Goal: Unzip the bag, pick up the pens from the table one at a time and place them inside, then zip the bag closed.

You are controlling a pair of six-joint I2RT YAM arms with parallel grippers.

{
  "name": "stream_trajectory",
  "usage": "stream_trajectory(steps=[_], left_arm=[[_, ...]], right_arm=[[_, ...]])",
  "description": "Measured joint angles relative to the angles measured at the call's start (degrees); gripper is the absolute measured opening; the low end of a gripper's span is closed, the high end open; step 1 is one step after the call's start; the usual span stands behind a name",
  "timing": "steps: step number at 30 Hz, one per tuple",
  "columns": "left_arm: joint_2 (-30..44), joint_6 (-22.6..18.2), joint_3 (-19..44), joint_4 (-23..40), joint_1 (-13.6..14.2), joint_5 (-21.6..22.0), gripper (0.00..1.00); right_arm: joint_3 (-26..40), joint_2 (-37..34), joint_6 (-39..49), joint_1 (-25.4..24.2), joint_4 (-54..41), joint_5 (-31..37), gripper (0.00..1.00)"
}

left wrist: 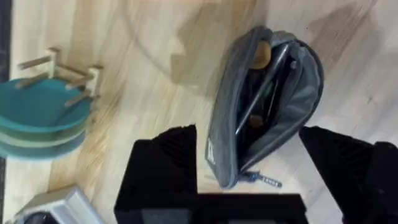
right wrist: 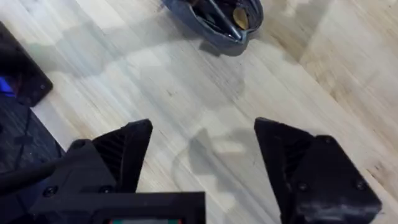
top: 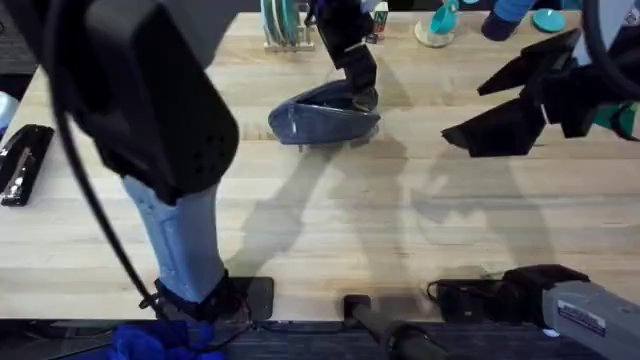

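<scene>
The bag (top: pixel 325 115) lies unzipped at the far middle of the table (top: pixel 330 220), pens (left wrist: pixel 264 87) inside. The left hand (left wrist: pixel 249 163) straddles it, fingers spread. The right hand (right wrist: pixel 205 162) hovers spread apart, empty.

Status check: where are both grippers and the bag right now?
Left gripper open, straddling the bag. Right gripper open, empty, above bare table. Bag unzipped, pens inside. Nothing in the way.
</scene>
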State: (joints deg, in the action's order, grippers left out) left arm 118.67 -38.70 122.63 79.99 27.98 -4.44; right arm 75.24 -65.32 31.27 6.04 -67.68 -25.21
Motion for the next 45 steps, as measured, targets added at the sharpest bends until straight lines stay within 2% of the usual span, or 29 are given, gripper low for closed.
stream_trajectory(steps=[3, 7, 11, 17, 23, 27, 30, 32, 38, 40, 45], left_arm=[[-3.58, 0.14, -0.23, -0.01, -1.73, -0.53, 0.995], [-12.27, 0.16, -1.87, 0.02, -5.90, -2.21, 0.995], [-21.53, 0.16, -6.03, -0.07, -9.78, -2.92, 0.995], [-31.76, 0.16, -16.25, -1.40, -12.68, -3.04, 0.994], [-40.43, 0.22, -26.46, -2.38, -14.05, 0.10, 0.993], [-46.47, 3.55, -31.24, -2.10, -14.05, 3.32, 0.993], [-50.08, 7.65, -33.43, 1.38, -14.05, 5.73, 0.993], [-51.53, 10.07, -34.55, 3.67, -14.20, 6.51, 0.993], [-52.52, 15.90, -35.60, 3.67, -15.63, 7.51, 0.993], [-52.52, 17.03, -35.60, 3.62, -16.86, 7.51, 0.993], [-52.52, 18.63, -35.63, 3.30, -22.71, 7.41, 0.994]], right_arm=[[0.00, 0.00, 0.00, 0.00, 0.00, 0.00, 0.997], [0.00, 0.00, 0.00, 0.00, 0.00, 0.00, 0.997], [0.00, 0.00, 0.00, 0.00, 0.00, 0.00, 0.998], [0.00, 0.00, 0.00, 0.00, 0.00, 0.00, 0.997], [0.00, 0.00, 0.00, 0.00, 0.00, 0.00, 0.998], [0.00, 0.00, 0.00, 0.00, 0.00, 0.00, 0.997], [0.00, 0.00, 0.00, 0.00, 0.00, 0.00, 0.997], [0.00, 0.00, 0.00, 0.00, 0.00, 0.00, 0.997], [0.00, 0.00, 0.00, 0.00, 0.00, 0.00, 0.997], [0.00, 0.00, 0.00, 0.00, 0.00, 0.00, 0.997], [0.00, 0.00, 0.00, 0.00, 0.00, 0.00, 0.998]])
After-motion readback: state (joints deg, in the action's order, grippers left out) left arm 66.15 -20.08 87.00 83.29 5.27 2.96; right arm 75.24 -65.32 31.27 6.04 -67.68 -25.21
